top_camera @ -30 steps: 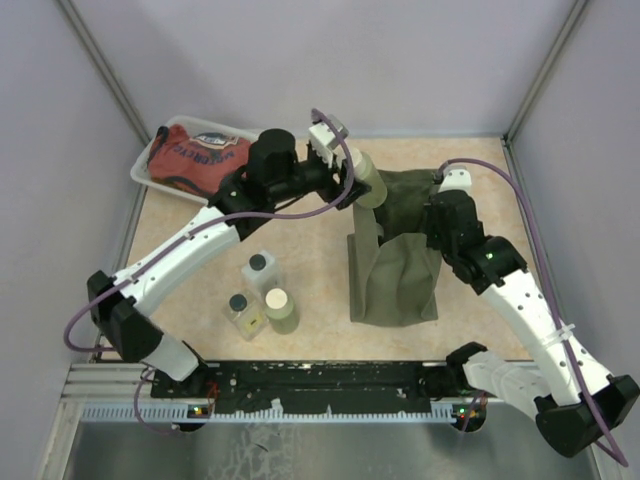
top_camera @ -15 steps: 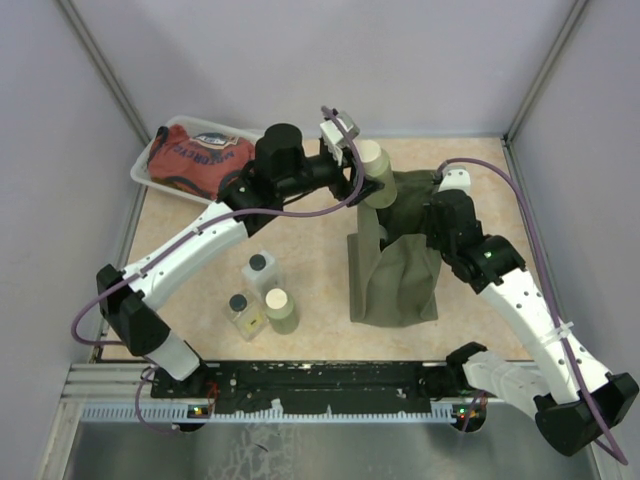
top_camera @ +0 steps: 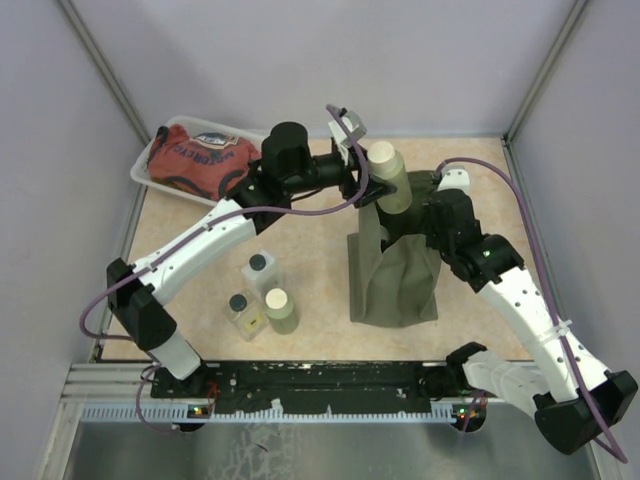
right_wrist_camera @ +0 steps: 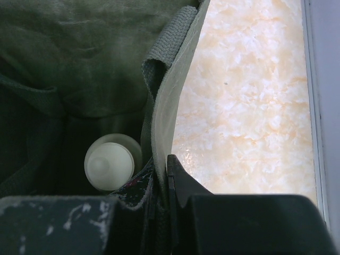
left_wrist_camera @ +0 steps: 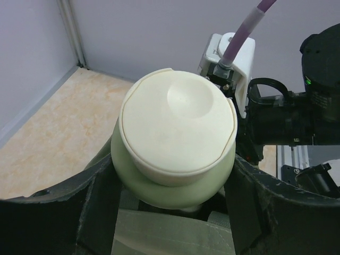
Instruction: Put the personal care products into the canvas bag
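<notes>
My left gripper [top_camera: 374, 186] [left_wrist_camera: 175, 199] is shut on an olive-green bottle with a cream cap [top_camera: 391, 185] [left_wrist_camera: 178, 135] and holds it upright over the mouth of the canvas bag [top_camera: 395, 275] [left_wrist_camera: 175, 234]. My right gripper [top_camera: 437, 215] [right_wrist_camera: 166, 175] is shut on the bag's right rim [right_wrist_camera: 166, 101], pinching the fabric. Inside the bag stands a pale-capped bottle [right_wrist_camera: 110, 163]. On the table left of the bag stand two clear bottles with dark caps [top_camera: 259, 268] [top_camera: 240, 308] and one olive-green bottle with a cream cap [top_camera: 279, 309].
A clear plastic tray [top_camera: 141, 170] with a red printed cloth bundle [top_camera: 195, 155] sits at the back left. Grey walls close in the table on three sides. The right arm [left_wrist_camera: 289, 117] shows just beyond the held bottle in the left wrist view.
My left gripper has carried the olive-green bottle to the right, from beside the bag's left rim to over its mouth. The right gripper has kept its grip on the rim.
</notes>
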### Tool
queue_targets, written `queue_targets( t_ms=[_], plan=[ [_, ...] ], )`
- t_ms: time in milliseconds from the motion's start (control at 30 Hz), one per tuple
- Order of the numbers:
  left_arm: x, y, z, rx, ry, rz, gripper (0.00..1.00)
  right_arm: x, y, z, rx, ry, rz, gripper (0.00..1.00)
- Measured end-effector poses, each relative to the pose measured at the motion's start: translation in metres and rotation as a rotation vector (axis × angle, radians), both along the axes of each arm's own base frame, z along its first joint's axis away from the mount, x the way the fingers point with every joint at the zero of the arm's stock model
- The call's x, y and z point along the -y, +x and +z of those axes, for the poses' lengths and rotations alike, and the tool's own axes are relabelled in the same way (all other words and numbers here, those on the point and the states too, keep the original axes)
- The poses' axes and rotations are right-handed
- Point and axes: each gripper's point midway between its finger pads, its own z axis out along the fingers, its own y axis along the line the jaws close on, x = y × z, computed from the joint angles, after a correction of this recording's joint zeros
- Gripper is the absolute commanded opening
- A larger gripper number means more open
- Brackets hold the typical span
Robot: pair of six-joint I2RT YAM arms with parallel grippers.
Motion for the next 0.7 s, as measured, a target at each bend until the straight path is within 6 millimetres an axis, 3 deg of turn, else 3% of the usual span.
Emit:
queue_targets(
  t_ms=[133,333,700],
  plan=[
    [0.013,0.008,-0.014,-0.011,0.006,-0.015,0.00,0.000,0.000,0.000,0.000,-0.001,-0.001,0.08],
    [0.025,0.025,-0.055,-0.058,0.066,0.016,0.00,0.000,0.000,0.000,0.000,-0.001,-0.002,0.08],
    [0.017,0.047,-0.125,-0.089,0.176,0.137,0.00,0.002,0.000,0.000,0.000,-0.008,-0.011,0.08]
  ],
)
